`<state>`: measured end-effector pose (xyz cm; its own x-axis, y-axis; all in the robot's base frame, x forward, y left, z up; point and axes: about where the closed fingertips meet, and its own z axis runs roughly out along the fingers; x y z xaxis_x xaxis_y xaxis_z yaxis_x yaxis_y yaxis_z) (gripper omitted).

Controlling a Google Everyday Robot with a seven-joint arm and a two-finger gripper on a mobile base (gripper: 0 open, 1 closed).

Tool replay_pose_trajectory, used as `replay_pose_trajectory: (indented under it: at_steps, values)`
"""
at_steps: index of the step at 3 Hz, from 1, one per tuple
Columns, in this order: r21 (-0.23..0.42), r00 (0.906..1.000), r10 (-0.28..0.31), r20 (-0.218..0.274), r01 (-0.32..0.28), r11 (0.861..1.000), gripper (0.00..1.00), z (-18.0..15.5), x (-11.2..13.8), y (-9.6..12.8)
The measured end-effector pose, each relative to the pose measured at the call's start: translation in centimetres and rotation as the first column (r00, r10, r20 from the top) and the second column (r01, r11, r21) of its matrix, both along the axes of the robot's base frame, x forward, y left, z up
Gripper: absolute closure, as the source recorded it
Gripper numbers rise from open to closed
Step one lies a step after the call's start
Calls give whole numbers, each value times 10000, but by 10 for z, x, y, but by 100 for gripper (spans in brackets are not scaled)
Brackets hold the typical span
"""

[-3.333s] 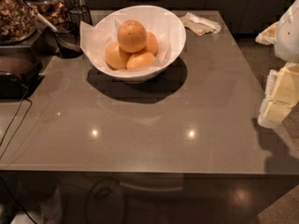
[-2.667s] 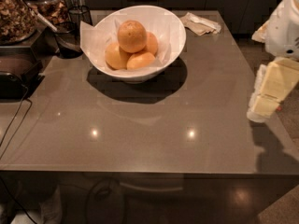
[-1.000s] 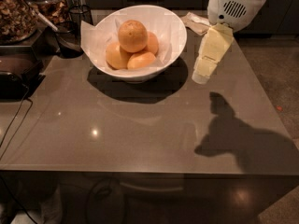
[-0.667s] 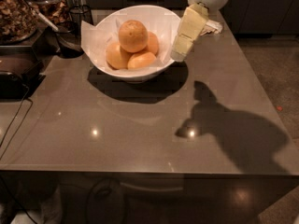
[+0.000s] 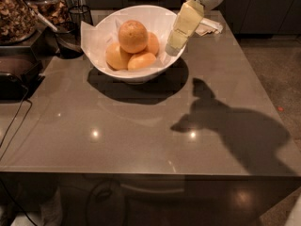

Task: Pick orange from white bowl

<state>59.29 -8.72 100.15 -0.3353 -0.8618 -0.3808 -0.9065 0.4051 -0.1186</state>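
The orange (image 5: 132, 36) sits on top of several smaller, paler fruits in the white bowl (image 5: 101, 62) at the back middle of the grey table. The bowl has a white paper liner. My gripper (image 5: 175, 45) hangs over the bowl's right rim, to the right of the orange and apart from it. Its cream-coloured fingers (image 5: 183, 25) point down and to the left. It holds nothing that I can see.
A dark wire basket (image 5: 70, 32) and a jar of dried goods (image 5: 16, 13) stand at the back left. A dark appliance (image 5: 14, 74) with a cable sits at the left edge. A crumpled napkin (image 5: 209, 28) lies behind the gripper. The arm's shadow falls on the table's right half.
My gripper has swept in from the right edge of the table to the left, and now hangs over the bowl's right rim. The fruits and bowl have not moved.
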Motion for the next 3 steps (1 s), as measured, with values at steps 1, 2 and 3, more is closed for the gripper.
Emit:
replay_pose_trajectory:
  at_steps: [1, 2, 3]
  values:
    - [281, 9990, -344, -271, 351, 9990, 0, -6, 51, 32]
    - [460, 9993, -380, 7, 379, 9982, 0, -3, 59, 36]
    - [868, 9993, -383, 3, 381, 9955, 0, -7, 71, 50]
